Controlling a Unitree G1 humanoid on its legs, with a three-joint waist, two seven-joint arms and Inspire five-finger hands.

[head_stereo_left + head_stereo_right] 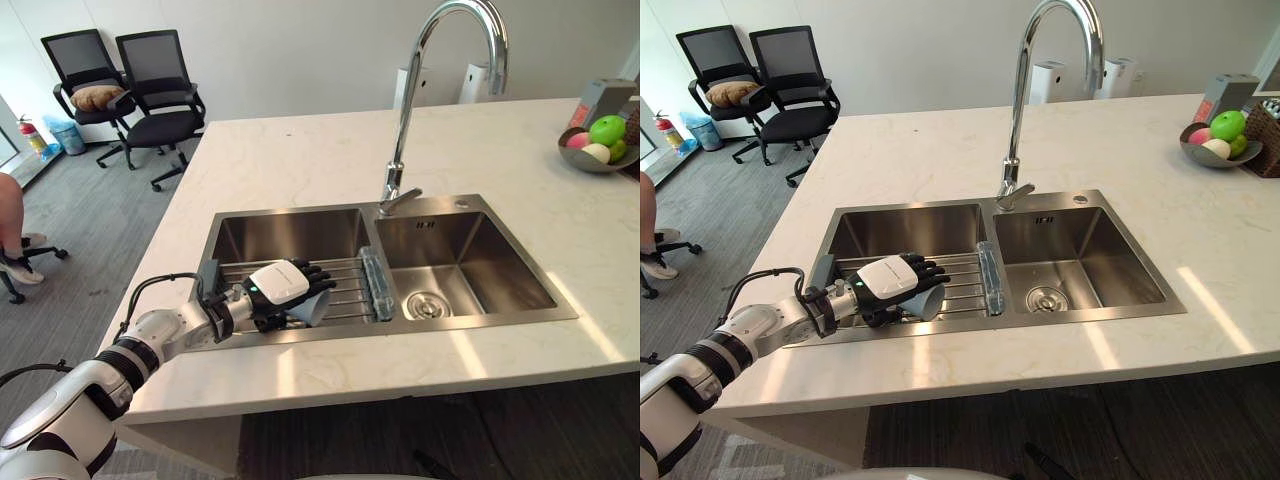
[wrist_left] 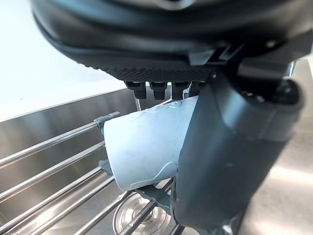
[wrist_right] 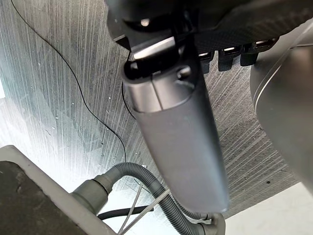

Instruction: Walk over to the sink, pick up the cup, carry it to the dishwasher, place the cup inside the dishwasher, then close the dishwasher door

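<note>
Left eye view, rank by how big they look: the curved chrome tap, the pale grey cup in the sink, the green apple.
1. curved chrome tap, clearly largest.
2 and 3. pale grey cup and green apple look alike; the left hand covers much of the cup, so no ranking.

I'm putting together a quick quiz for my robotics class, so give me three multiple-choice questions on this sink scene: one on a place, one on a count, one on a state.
1. Where is the cup? A. On the counter. B. In the right basin. C. On the wire rack in the left basin.
2. How many office chairs stand by the wall? A. One. B. Two. C. Four.
3. What is the left hand doing? A. Gripping the cup. B. Hovering open. C. Touching the faucet.
Answers: C, it rests on the rack's bars; B, two black chairs stand side by side; B, its fingers are spread at the cup.
</note>
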